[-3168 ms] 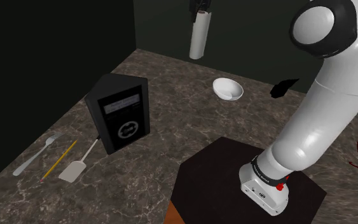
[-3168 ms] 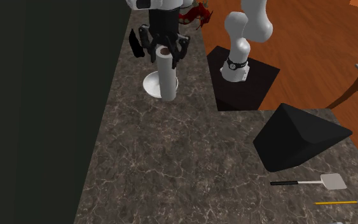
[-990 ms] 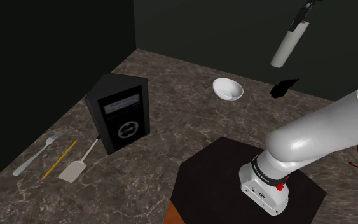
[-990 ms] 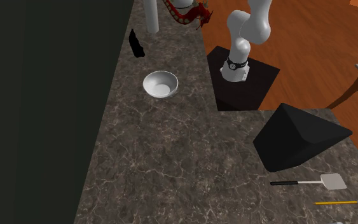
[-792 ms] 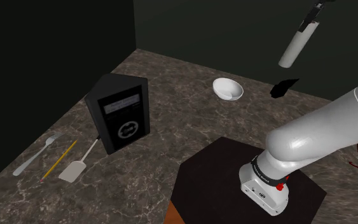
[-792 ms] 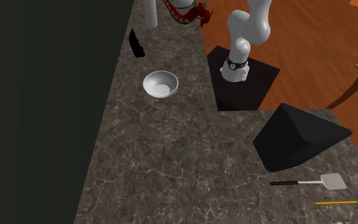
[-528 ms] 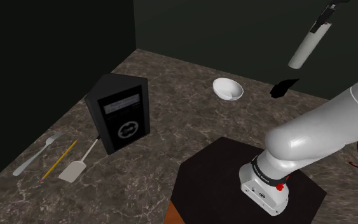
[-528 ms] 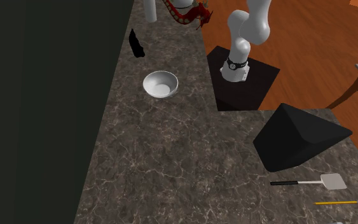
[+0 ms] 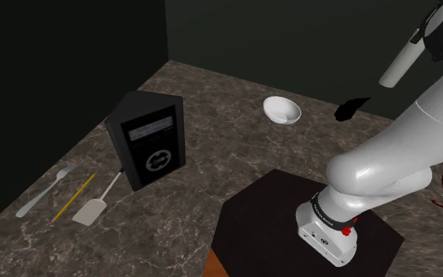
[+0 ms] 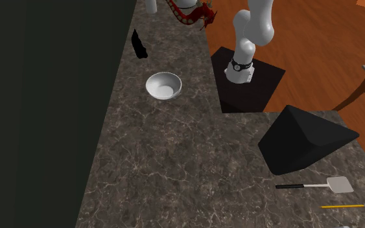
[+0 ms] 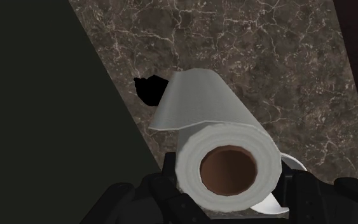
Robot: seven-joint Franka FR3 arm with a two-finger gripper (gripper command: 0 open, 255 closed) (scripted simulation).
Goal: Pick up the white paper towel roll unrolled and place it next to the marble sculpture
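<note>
Paper towel roll [image 11: 199, 105] clasped in gripper [image 11: 228, 186]: white paper, matt, finely textured; core [image 11: 228, 170] brown cardboard. Gripper casing matt black. Countertop [image 11: 260, 57] beneath gripper: dark veined stone, polished. Bowl [image 9: 282, 110] on countertop: smooth white. Floor [image 10: 317, 39]: orange-brown wood.

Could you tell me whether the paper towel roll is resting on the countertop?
No, the paper towel roll hangs tilted in the air, clasped by the gripper, above the countertop.

Stone counter [image 9: 212, 157]: bowl [image 9: 282, 109], spatula [image 9: 94, 206], fork [image 9: 45, 191]
</note>
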